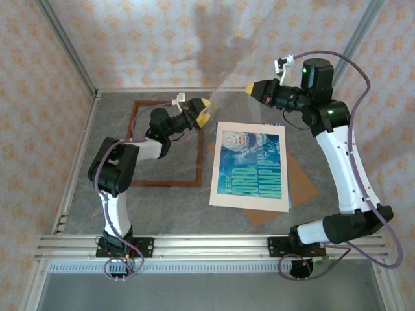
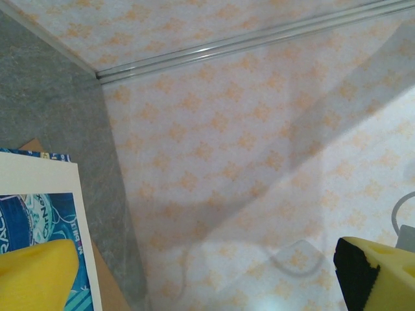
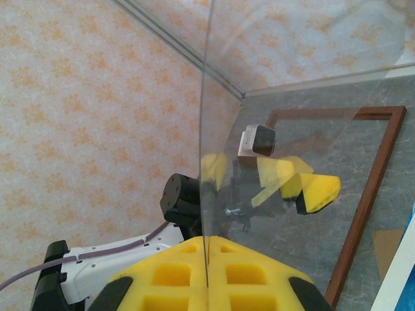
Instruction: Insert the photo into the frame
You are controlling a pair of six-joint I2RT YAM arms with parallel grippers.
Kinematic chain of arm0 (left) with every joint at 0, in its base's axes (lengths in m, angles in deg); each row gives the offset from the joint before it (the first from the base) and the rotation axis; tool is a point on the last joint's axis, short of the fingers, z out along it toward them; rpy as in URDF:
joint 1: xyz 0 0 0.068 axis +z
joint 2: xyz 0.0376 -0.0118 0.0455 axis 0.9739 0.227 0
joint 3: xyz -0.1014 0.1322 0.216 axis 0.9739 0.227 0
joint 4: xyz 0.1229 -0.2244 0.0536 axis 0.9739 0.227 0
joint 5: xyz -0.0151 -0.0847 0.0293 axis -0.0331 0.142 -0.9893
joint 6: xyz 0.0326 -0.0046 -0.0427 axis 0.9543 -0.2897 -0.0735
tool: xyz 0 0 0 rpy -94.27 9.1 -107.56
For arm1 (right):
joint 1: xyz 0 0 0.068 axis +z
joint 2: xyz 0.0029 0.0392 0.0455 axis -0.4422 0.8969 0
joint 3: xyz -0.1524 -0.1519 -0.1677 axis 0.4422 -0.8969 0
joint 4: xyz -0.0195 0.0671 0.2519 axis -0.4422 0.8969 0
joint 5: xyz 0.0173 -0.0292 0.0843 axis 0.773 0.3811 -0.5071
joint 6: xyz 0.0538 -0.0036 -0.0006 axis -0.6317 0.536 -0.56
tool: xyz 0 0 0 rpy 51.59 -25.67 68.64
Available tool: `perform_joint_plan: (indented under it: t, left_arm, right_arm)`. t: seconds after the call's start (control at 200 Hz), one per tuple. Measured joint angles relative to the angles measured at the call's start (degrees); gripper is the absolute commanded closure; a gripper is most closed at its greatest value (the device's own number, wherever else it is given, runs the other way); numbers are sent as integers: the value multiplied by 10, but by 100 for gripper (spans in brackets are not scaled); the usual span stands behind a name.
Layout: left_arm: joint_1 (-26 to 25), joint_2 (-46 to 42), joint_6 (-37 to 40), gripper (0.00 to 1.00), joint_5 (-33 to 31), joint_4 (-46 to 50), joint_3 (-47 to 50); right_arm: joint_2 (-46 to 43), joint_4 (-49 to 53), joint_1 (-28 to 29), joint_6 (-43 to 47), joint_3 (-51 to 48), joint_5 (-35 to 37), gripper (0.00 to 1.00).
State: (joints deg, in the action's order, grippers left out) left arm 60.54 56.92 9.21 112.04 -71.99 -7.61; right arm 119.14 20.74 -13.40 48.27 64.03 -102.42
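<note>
The rectangular blue-and-teal glossy photo (image 1: pixel 249 165) lies face up, right of centre on the grey desk (image 1: pixel 168 217). It sits within a cream mat border (image 1: pixel 248 204), which rests on a flat brown backing board (image 1: pixel 301 181).

The rectangular frame of thin dark reddish-brown wooden moulding (image 1: pixel 168 183) lies flat just beside the photo, on its left. Bare desk shows inside the frame's opening.

Status: the photo is not yet in the frame.

The right fingers (image 1: pixel 254 89) are closed on one edge of a clear rigid pane (image 3: pixel 298 78), held raised above the far part of the desk. The left fingers (image 1: pixel 203 111) are spread wide and hold nothing. They are positioned over the frame's far right corner, near the pane.

Judged remaining: seat the pane, the photo and the backing board in the frame.
</note>
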Motion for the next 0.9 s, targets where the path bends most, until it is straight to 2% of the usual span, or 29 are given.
perform_joint_plan:
  t: [0.44,0.656,0.901]
  left_arm:
    - [0,1,-37,1,13,-31,-1]
    - [7,1,-37,1,13,-33,-1]
    - [26,-1,-34,16,17,-30,1]
  right_arm:
    - [4,8,2,2,2,5,100]
    - [4,36,-21,16,-3,32,100]
    - [15,49,-46,41,-21,52,100]
